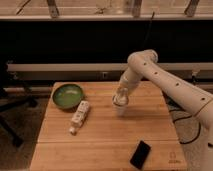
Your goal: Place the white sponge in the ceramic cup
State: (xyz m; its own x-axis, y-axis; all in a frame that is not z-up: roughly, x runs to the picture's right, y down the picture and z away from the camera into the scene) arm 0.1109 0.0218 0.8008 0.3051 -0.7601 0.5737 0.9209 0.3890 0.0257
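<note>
My gripper point(120, 99) hangs from the white arm over the middle of the wooden table point(105, 142), pointing down. Right under it stands a small pale shape, which looks like the white ceramic cup point(120, 109); the gripper covers its top. The white sponge does not show lying anywhere on the table. It is hidden, and I cannot tell whether it is in the gripper or in the cup.
A wide green bowl point(68, 95) sits at the table's back left. A white labelled bottle point(79, 117) lies beside it, toward the front. A black phone point(140, 154) lies near the front right edge. A dark window wall runs behind the table.
</note>
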